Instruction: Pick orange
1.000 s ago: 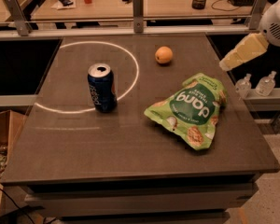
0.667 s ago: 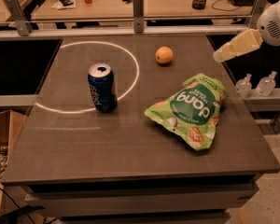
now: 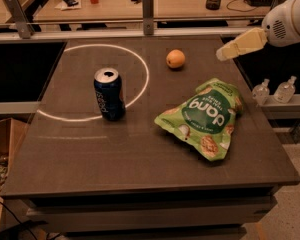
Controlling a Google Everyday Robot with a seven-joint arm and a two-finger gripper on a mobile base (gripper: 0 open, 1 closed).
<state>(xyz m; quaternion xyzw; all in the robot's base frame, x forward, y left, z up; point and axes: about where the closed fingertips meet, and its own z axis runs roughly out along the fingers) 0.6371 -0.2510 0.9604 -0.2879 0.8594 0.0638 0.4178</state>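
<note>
A dark table (image 3: 115, 154) stands before a wooden desk (image 3: 190, 1). A cardboard box (image 3: 5, 134) sits at the left, and at the right a shelf (image 3: 290, 106) with two clear bottles (image 3: 260, 91) stands above speckled floor (image 3: 295, 209). The gripper (image 3: 224, 53) hangs over the table's far right edge.

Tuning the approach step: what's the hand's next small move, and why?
Probably shift the hand left and lower it toward the orange. The hand hangs over the far right edge of the table, apart from the orange, which sits free. The green snack bag lies nearer the camera and the blue can farther left, so the straight path looks open.
</note>
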